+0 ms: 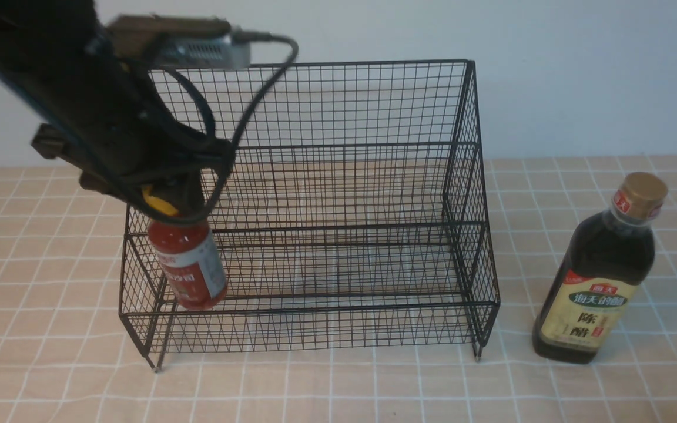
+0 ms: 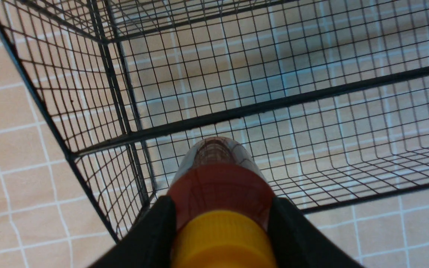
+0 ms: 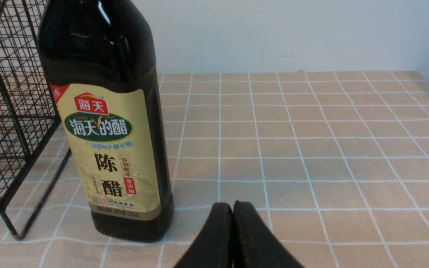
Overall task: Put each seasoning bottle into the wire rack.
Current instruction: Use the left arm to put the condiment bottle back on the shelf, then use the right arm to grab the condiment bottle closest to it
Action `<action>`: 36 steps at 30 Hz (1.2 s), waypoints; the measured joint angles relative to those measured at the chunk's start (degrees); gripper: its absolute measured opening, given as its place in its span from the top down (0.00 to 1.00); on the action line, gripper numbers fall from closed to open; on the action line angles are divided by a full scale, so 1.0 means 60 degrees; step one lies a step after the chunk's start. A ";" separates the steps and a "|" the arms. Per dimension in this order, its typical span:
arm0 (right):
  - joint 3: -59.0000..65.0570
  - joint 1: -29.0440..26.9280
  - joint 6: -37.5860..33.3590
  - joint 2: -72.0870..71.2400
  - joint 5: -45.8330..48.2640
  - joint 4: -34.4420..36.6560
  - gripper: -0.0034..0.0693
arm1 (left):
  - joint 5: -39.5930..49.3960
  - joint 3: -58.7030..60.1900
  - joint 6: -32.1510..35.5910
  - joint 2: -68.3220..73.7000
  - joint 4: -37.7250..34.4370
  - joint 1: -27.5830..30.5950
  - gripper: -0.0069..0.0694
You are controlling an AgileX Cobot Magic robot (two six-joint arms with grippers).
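My left gripper [image 1: 165, 208] is shut on the neck of the red sauce bottle [image 1: 188, 267], just under its yellow cap [image 2: 223, 238]. The bottle hangs tilted at the left end of the black wire rack [image 1: 338, 194], over its lower front tier. In the left wrist view the black fingers [image 2: 155, 230] press both sides of the red bottle [image 2: 220, 186] above the rack's mesh [image 2: 311, 123]. The dark vinegar bottle [image 1: 600, 276] with a gold cap stands upright on the cloth right of the rack. My right gripper [image 3: 233, 208] is shut and empty, low beside the vinegar bottle [image 3: 114, 123].
A checked beige tablecloth [image 1: 338, 388] covers the table up to a white wall [image 1: 579, 70] behind. The rack's right corner post [image 3: 9, 219] stands close to the vinegar bottle. A cable loops from the left wrist camera [image 1: 197, 50] in front of the rack's upper tier.
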 joint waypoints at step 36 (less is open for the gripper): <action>0.0000 0.0000 0.0000 0.0000 0.0000 0.0000 0.97 | -0.0190 -0.1795 -0.0247 0.0619 0.0192 -0.0012 0.58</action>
